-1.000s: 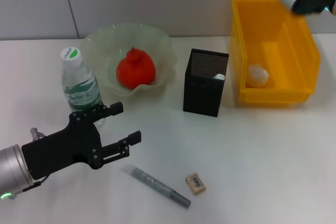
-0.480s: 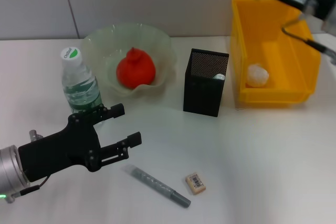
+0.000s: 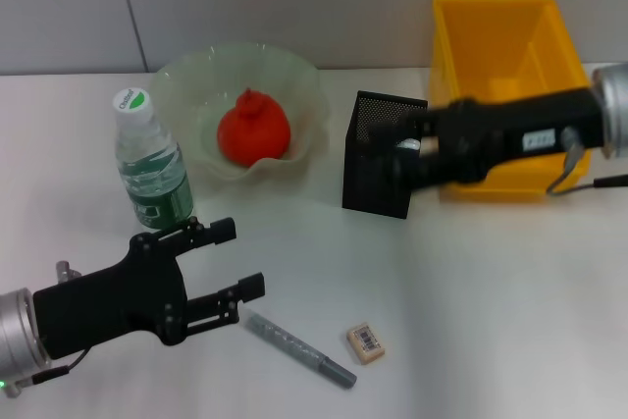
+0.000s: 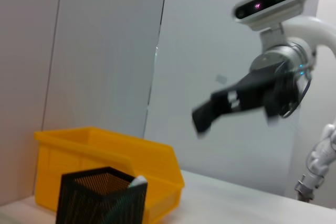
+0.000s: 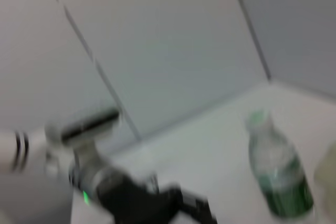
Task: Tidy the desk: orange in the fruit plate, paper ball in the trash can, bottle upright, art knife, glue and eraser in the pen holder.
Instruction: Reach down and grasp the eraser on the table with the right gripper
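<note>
While unclear right pincer (image 3: 402,149) fronts pen holder (image 3: 378,169); left pincer (image 3: 238,260) agape beside art knife (image 3: 299,348).

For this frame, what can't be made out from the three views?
- Right gripper: motion-blurred in the head view; fingers unreadable.
- Paper ball in the trash can: hidden behind the right arm in the head view.
- White item in the pen holder: only its tip shows in the left wrist view; identity unclear.
- Eraser: label too small to read.
</note>
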Motion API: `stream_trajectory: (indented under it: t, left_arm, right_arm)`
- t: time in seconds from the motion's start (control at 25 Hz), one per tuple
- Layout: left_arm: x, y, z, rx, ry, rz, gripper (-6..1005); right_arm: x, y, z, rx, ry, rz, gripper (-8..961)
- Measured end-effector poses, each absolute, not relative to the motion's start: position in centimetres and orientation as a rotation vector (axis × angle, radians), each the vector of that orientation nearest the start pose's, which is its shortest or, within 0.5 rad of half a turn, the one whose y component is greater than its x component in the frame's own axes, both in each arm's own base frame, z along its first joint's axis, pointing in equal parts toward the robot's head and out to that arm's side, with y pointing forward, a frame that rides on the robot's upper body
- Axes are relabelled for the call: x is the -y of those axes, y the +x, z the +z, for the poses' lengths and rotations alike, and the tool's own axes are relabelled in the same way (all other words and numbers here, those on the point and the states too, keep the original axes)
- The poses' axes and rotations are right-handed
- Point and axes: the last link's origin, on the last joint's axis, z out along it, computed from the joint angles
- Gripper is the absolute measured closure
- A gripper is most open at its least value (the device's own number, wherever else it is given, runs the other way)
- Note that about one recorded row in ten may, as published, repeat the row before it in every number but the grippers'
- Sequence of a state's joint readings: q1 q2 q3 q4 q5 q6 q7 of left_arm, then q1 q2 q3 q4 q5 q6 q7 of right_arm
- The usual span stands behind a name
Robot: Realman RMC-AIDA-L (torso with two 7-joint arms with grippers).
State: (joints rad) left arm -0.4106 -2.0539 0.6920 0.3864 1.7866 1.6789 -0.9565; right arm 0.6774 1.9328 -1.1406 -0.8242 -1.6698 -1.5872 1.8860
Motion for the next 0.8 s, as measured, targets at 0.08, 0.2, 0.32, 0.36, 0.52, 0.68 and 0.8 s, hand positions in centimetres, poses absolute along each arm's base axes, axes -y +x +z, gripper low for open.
stream_trajectory:
  t: [0.08, 0.2, 0.32, 0.36, 0.52, 0.68, 0.8]
  left_arm:
    - [-27.1, -28.8, -1.6, 0.436, -2.621, -1.001, 229]
    - [-26.9, -29.1, -1.5, 0.452, -2.645, -0.981, 229]
    - [-26.8, -29.5, -1.1, 0.466, -2.677, -0.945, 229]
    - [-26.8, -29.5, -1.1, 0.466, -2.677, -0.945, 229]
    - [-27.0, -29.5, -1.0, 0.454, -2.697, -0.923, 229]
    - [-27.1, -29.3, -1.2, 0.449, -2.712, -0.918, 229]
    - [-27.2, -29.3, -1.3, 0.453, -2.723, -0.909, 229]
  right_arm:
    - [-37.3, 15.8, 2.0, -0.670, -3.046, 0.536, 204]
    - [-37.5, 15.8, 0.4, -0.602, -3.108, 0.268, 152]
    - [-37.5, 15.7, -1.5, -0.472, -3.144, 0.071, 128]
    - [-37.5, 15.7, -1.5, -0.472, -3.144, 0.071, 128]
    - [-37.6, 15.7, -3.5, -0.350, -3.137, -0.054, 129]
    - [-37.4, 15.9, -4.3, -0.290, -3.140, -0.111, 129]
    - [-37.0, 16.1, -5.0, -0.239, -3.161, -0.171, 129]
